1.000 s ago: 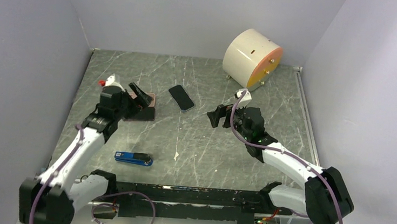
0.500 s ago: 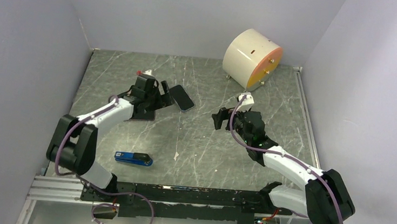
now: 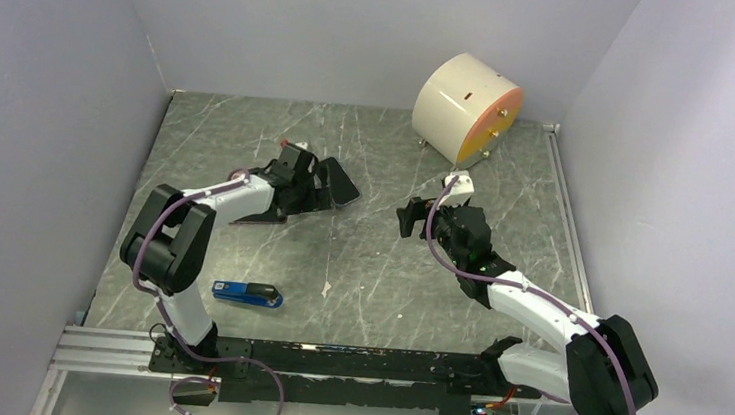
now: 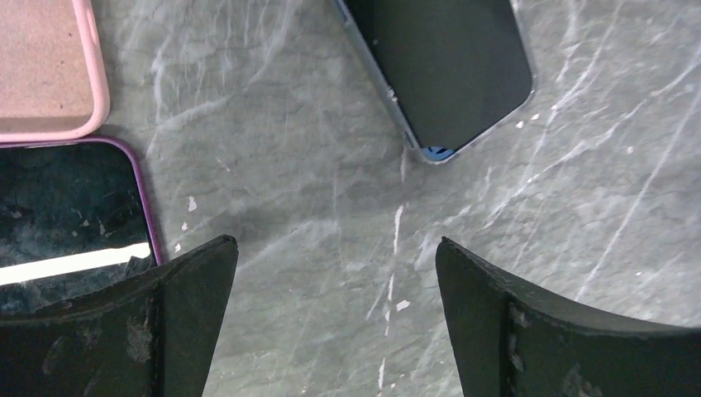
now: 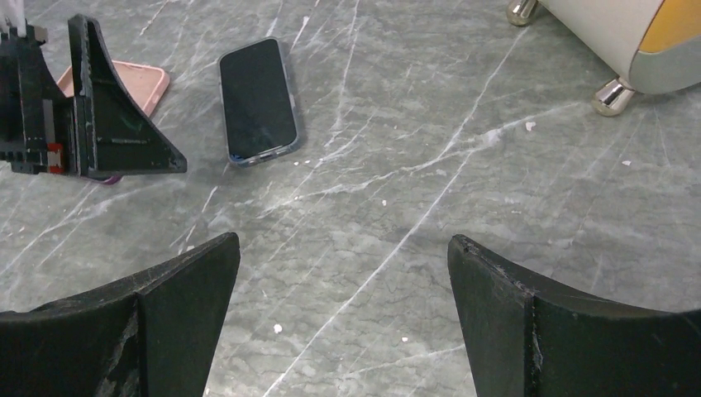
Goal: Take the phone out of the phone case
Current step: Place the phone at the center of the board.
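The left end effector (image 4: 335, 248), fingers spread and empty, has swung from over the pink case (image 4: 41, 66) to the phone (image 4: 446, 66), which lies on the table (image 4: 331, 165) just ahead of it, apparently still in its clear case.

Slim phone (image 5: 257, 99) with a dark screen, in a clear case, lying flat and face up on grey marble, pink phone case (image 4: 41, 66) nearby but apart, empty, soft lining facing up
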Controlling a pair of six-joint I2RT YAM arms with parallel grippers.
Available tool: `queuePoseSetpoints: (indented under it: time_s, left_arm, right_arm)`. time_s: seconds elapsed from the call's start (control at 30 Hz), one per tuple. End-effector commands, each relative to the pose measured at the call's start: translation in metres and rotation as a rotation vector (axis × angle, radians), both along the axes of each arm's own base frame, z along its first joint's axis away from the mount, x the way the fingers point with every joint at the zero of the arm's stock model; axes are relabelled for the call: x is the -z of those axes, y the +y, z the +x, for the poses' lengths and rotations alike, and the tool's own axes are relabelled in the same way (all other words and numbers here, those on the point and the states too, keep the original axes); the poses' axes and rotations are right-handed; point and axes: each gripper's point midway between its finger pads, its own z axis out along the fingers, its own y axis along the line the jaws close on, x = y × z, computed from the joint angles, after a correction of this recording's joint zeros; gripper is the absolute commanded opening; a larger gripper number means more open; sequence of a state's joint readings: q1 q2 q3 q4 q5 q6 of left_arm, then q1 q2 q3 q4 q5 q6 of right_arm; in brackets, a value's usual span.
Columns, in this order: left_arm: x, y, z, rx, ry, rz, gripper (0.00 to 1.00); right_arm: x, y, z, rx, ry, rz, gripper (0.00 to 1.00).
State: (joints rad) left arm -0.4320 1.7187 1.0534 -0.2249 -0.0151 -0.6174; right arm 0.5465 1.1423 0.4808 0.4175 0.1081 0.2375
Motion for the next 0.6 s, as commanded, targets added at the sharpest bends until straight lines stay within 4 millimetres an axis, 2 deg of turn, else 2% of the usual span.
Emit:
queuePoseSetpoints:
  time_s: [0.0,0.27,0.57]
  left_arm:
    - [-0.005,0.006,0.006,-0.008,-0.021,0.057,0.94]
    - [0.005,0.020,0.002,-0.035,-0.008,0.122,0.94]
    - [0.013,0.016,0.002,-0.020,0.010,0.116,0.94]
  right_arm:
    - [-0.013,-0.005,0.004,0.025,-0.051,0.008,0.99]
    - [-0.012,-0.004,0.005,0.025,-0.047,0.007,0.99]
    - [-0.010,-0.004,0.005,0.027,-0.041,0.006,0.99]
